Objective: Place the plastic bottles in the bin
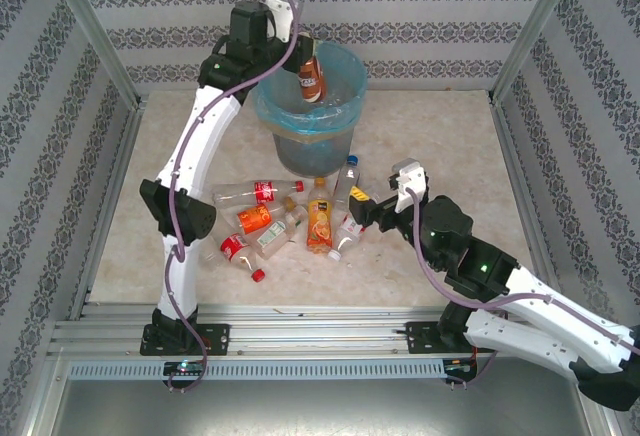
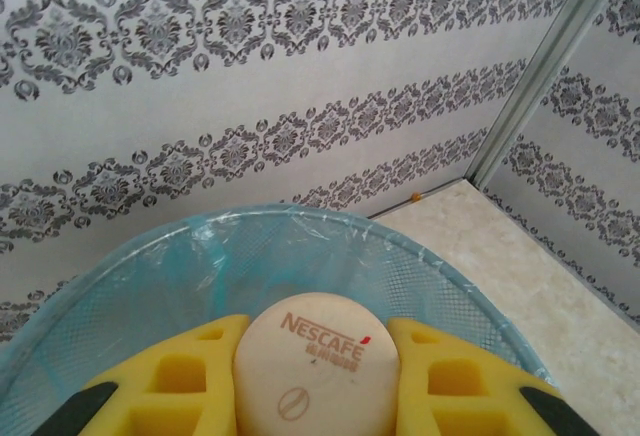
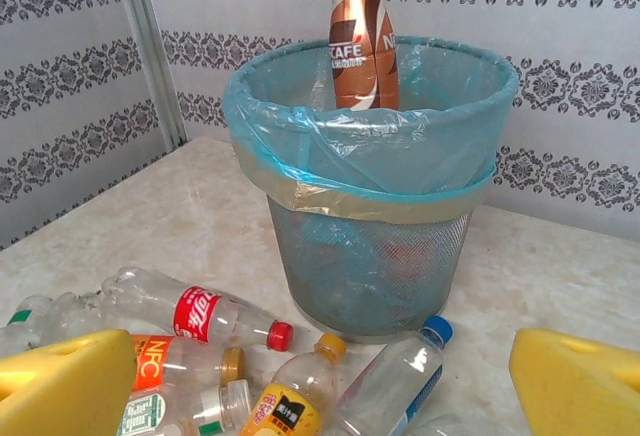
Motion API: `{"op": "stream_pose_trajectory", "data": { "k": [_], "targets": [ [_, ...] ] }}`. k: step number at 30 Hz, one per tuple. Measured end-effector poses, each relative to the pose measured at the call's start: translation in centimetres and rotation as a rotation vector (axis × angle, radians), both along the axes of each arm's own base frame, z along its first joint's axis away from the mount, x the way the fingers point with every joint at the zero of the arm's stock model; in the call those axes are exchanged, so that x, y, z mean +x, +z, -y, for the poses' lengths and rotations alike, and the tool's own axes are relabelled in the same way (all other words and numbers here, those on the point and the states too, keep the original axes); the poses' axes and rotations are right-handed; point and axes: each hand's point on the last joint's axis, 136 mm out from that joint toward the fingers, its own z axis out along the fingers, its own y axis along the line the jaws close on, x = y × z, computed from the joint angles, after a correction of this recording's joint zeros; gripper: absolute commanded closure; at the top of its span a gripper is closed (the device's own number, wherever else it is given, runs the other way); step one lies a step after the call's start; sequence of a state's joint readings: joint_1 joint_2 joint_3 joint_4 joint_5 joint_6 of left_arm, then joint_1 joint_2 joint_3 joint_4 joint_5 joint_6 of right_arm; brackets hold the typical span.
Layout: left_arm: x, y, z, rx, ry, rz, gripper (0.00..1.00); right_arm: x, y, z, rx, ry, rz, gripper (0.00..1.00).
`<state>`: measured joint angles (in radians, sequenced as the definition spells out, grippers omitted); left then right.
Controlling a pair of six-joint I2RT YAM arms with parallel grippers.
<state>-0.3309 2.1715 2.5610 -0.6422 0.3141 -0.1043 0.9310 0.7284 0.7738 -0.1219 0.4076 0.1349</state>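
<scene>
Hanging bottle, top view: the left gripper [image 1: 303,48] is clamped on a brown-labelled bottle [image 1: 312,78], which hangs upright above the mouth of the bin [image 1: 310,151].
Loose bottles, top view: the loose bottles [image 1: 285,221] lie on their sides in a heap on the table [image 1: 450,156], just in front of the bin.
Right arm, top view: the right gripper [image 1: 362,206] is held well above the heap's right edge with nothing in it.
Grip, left wrist view: both yellow pads [image 2: 175,376] press the brown bottle's round end from either side, and the bin's blue liner [image 2: 300,218] lies directly below.
Jaws, right wrist view: the right gripper [image 3: 320,386] stands wide apart and faces the heap. An orange-capped bottle [image 3: 200,311] and a blue-capped bottle [image 3: 400,381] lie nearest it.
Handling, judged: the bottles look empty, so they should be light, thin-walled and slick. They are likely to roll or dent under a squeeze.
Hold point, judged: close across the body at the label, square to the bottle's long axis. Pick a bottle at the edge of the heap, such as the blue-capped one.
</scene>
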Motion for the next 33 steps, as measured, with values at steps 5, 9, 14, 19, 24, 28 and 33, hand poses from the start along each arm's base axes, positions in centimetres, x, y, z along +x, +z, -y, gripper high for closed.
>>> {"op": "stream_pose_trajectory", "data": {
  "k": [5,9,14,19,24,28,33],
  "targets": [
    [0.3,-0.2,-0.7,-0.039,0.005,-0.028,1.00,0.2,-0.4,-0.3,-0.009,0.003,-0.012,0.09],
    [0.2,-0.2,-0.6,-0.059,0.006,-0.039,1.00,0.3,-0.5,-0.3,0.004,0.000,-0.021,0.10],
    [-0.1,0.0,-0.7,-0.066,0.009,-0.045,1.00,0.9,-1.1,0.1,0.011,-0.021,-0.050,0.10],
    [-0.6,0.1,-1.1,-0.060,0.024,-0.051,1.00,1.3,-1.1,0.7,0.036,-0.042,-0.068,0.10],
    [-1.0,-0.1,-1.7,-0.047,0.049,-0.062,1.00,1.1,-0.5,1.2,0.062,-0.047,-0.058,0.10],
    [-0.8,-1.1,-2.0,-0.031,0.068,-0.080,1.00,1.0,-0.4,1.2,0.075,-0.047,-0.061,0.10],
    [-0.6,-3.5,-2.4,0.012,0.086,-0.127,1.00,1.0,-0.8,1.1,0.072,-0.045,-0.068,0.10]
  ]
}}
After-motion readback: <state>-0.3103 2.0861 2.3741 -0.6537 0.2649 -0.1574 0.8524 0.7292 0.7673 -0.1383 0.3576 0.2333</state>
